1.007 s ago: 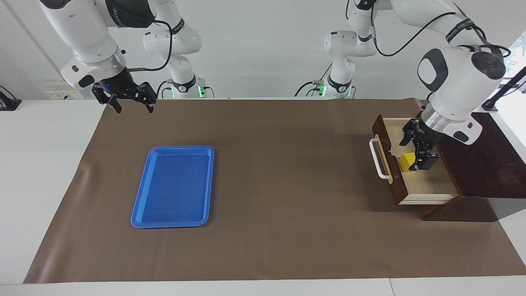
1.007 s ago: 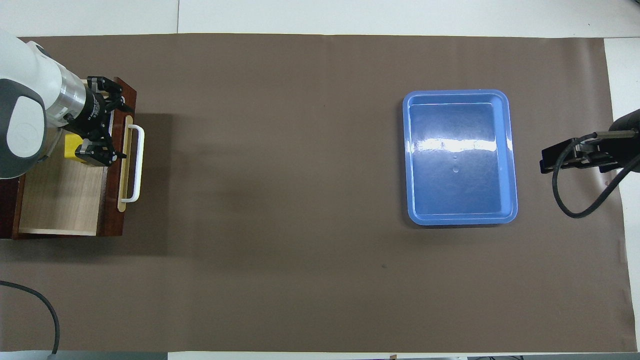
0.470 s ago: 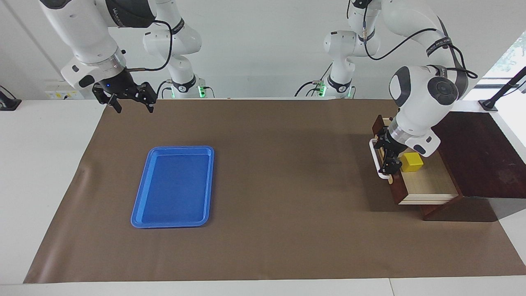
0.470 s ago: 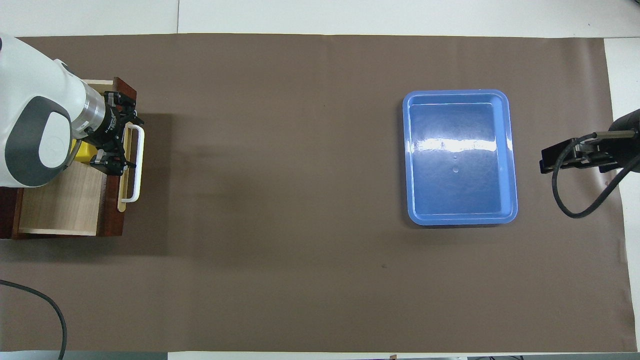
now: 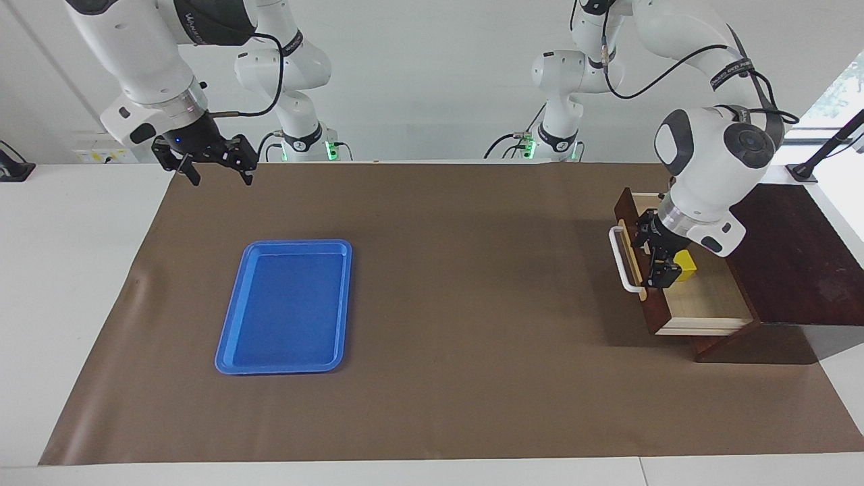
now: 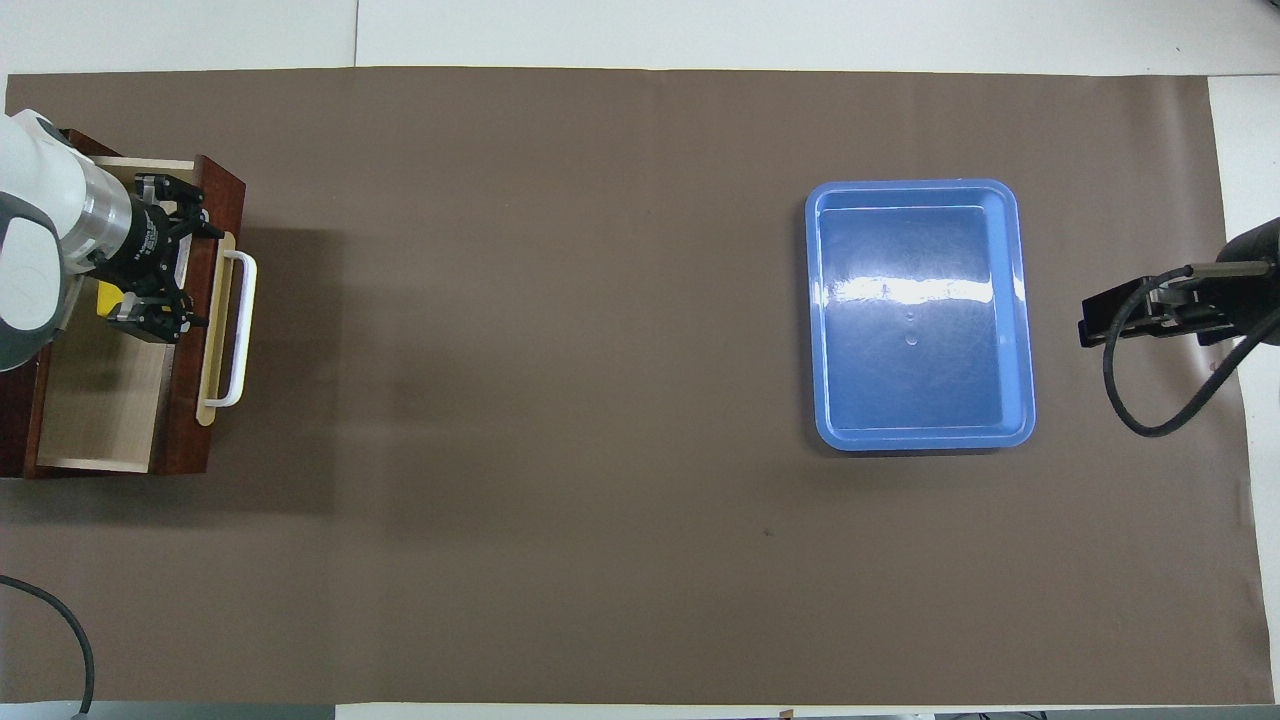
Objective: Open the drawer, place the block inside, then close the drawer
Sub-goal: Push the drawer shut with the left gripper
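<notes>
Pushing at the drawer (image 5: 702, 307) front, the left tool (image 5: 658, 253) sits with its fingers spread, gripping nothing, over the top of the dark front panel at the handle (image 5: 622, 260) end. In the facing view the drawer stands partly open at three o'clock on the worktop (image 5: 472, 304), pulled from its dark box (image 5: 790, 263). The block (image 5: 685, 264) rests on the pale drawer floor, touching or just beside the tool; which, cannot be told. The right tool (image 5: 214, 169) waits in the air at ten o'clock, jaws spread and empty, above the mat's edge. A blue tray (image 5: 283, 307) lies bare at eight o'clock.

Seen from overhead, the drawer (image 6: 100, 420) lies at nine o'clock, its white handle (image 6: 238, 330) facing the middle of the worktop (image 6: 600, 400). The left tool (image 6: 160, 275) hangs over the drawer's front corner, and only a sliver of the block (image 6: 108, 296) shows beside it. The tray (image 6: 920, 315) sits at three o'clock, the right tool (image 6: 1140, 315) past it at the edge.

By the look of it, the block is light, stiff and safely stowed; it may slide on the smooth wood. The drawer seems rigid and free-running, so a flat push on the front panel or handle bar, near its middle, should close it squarely.
</notes>
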You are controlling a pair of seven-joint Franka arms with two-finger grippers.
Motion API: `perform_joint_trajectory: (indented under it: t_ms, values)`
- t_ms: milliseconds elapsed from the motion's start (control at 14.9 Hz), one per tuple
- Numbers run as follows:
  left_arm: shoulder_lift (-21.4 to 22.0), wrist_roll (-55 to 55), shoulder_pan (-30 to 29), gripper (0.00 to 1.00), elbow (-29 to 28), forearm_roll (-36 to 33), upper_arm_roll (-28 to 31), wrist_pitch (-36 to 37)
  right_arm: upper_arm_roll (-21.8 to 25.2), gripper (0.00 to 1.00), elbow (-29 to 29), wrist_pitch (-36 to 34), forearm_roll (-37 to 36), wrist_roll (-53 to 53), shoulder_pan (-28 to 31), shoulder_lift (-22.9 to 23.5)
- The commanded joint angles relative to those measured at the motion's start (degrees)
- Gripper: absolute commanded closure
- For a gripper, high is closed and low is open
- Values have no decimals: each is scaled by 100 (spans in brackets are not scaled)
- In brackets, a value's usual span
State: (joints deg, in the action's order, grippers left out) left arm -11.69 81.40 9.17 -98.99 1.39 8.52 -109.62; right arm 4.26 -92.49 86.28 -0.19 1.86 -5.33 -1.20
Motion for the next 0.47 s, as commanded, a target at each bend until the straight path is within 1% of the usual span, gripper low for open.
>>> perform_joint_trajectory:
  t_ms: [0,403]
  values:
    - [149,-527,-3,0,-191,-95,404,-121,-66,0,-76,-24,-78,-98,67,-74]
    - [132,-1274,-56,0,-164,-95,853,-287,-66,0,-67,-24,-78,-98,76,-74]
